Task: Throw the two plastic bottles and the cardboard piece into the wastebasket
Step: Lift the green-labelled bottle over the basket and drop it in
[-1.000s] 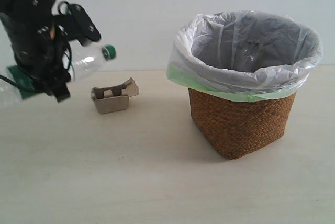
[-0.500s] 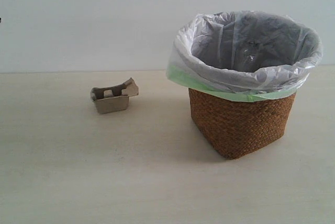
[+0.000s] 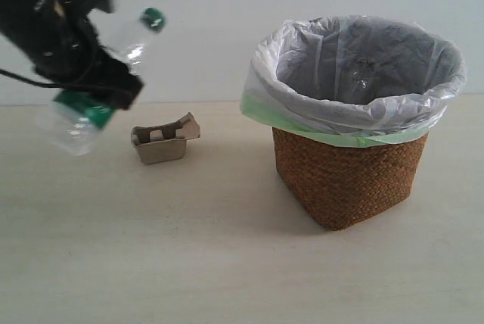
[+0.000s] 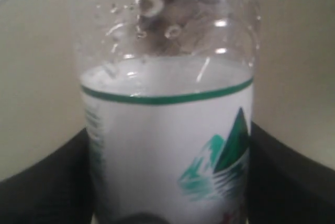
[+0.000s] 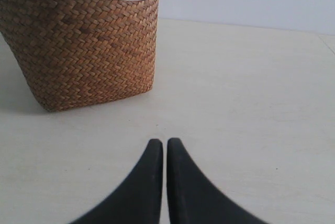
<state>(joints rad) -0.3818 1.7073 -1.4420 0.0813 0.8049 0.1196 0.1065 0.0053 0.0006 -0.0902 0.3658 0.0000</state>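
My left gripper (image 3: 102, 74) is shut on the green-capped clear bottle (image 3: 79, 123) and holds it in the air at the far left, tilted with the cap up and toward the wastebasket. The left wrist view is filled by the bottle's green-white label (image 4: 167, 150), held between the dark fingers (image 4: 47, 182). The grey-brown cardboard piece (image 3: 162, 141) lies on the table below and right of the bottle. The wicker wastebasket (image 3: 348, 180) with its white bag stands at the right. My right gripper (image 5: 165, 144) is shut and empty, low over the table beside the wastebasket (image 5: 89, 46). The black-capped bottle is not visible.
A clear glint (image 3: 361, 74) shows inside the bag; I cannot tell what it is. A pale wall runs behind the beige table (image 3: 189, 248).
The left arm with the bottle was low at the far left a second ago, left the view, and now is back higher up, the bottle tilted more steeply. The cardboard and basket have not moved.
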